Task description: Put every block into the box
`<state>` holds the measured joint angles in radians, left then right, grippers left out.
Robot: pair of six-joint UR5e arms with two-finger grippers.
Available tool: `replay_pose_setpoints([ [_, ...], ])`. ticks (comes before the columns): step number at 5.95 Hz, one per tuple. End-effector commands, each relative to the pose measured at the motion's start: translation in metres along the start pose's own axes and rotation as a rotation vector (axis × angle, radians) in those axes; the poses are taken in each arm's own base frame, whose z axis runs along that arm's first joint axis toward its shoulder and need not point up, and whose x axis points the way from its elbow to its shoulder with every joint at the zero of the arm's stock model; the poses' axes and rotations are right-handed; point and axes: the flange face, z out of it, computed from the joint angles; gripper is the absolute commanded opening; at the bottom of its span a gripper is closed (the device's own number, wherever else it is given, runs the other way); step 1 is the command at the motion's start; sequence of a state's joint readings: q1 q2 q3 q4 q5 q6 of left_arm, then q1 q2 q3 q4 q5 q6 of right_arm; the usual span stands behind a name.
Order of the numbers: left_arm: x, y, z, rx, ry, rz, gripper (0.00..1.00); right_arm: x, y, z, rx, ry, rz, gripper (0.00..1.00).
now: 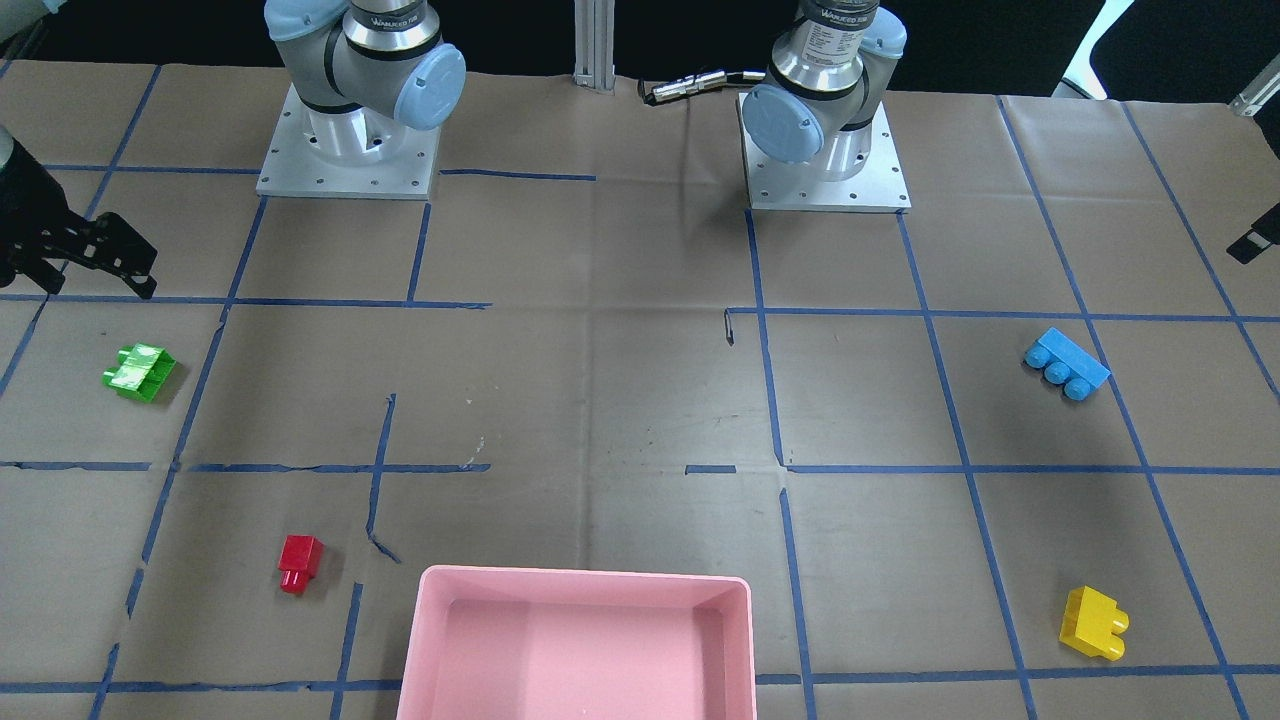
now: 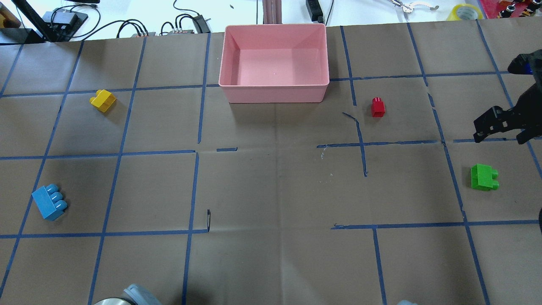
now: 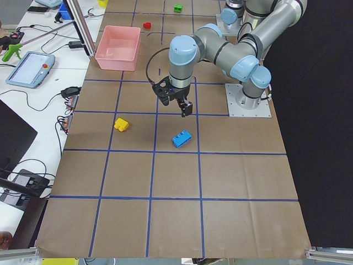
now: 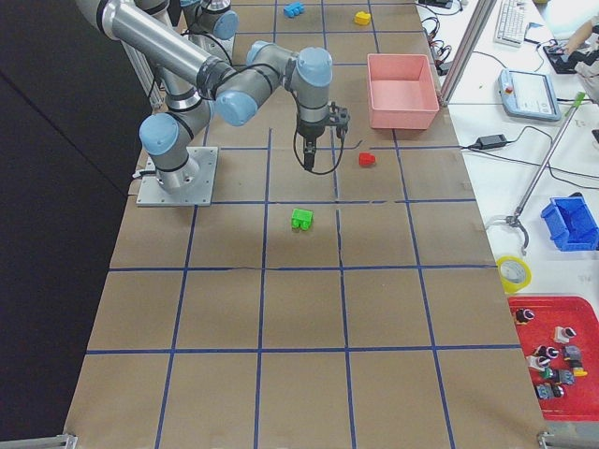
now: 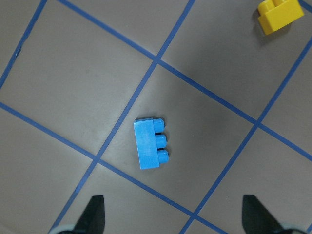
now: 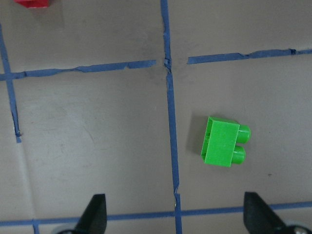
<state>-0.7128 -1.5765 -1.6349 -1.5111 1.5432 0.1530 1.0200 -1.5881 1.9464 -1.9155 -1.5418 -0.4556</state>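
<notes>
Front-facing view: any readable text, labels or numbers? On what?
Band on the right arm's joint: dark lettering, too blurred to read.
Band on the left arm's joint: white lettering with smaller lines below, too blurred to read.
Pink box, green block, red block, blue block, yellow block: no markings.

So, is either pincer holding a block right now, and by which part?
Nothing is held. The left pincer hangs open near the blue block, the right pincer open near the green block.
</notes>
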Motion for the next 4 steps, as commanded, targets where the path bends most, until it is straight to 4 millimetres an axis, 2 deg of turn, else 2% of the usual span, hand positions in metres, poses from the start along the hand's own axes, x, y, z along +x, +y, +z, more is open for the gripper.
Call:
replay_pose_setpoints([
  [1,-0.002,0.017,0.030,-0.019,0.000,-0.176,1.00,0.030,-0.024,0.083,-0.019,-0.014,0.024,0.99],
  [2,-0.005,0.014,0.042,-0.037,0.003,-0.184,1.00,0.033,-0.012,0.106,-0.050,-0.031,0.038,0.99],
  [3,-0.005,0.016,0.056,-0.063,0.003,-0.185,1.00,0.056,0.002,0.118,-0.037,-0.032,0.093,0.99],
  [4,-0.005,0.022,0.084,-0.077,0.003,-0.184,1.00,0.066,0.005,0.119,0.010,-0.002,0.045,0.99],
])
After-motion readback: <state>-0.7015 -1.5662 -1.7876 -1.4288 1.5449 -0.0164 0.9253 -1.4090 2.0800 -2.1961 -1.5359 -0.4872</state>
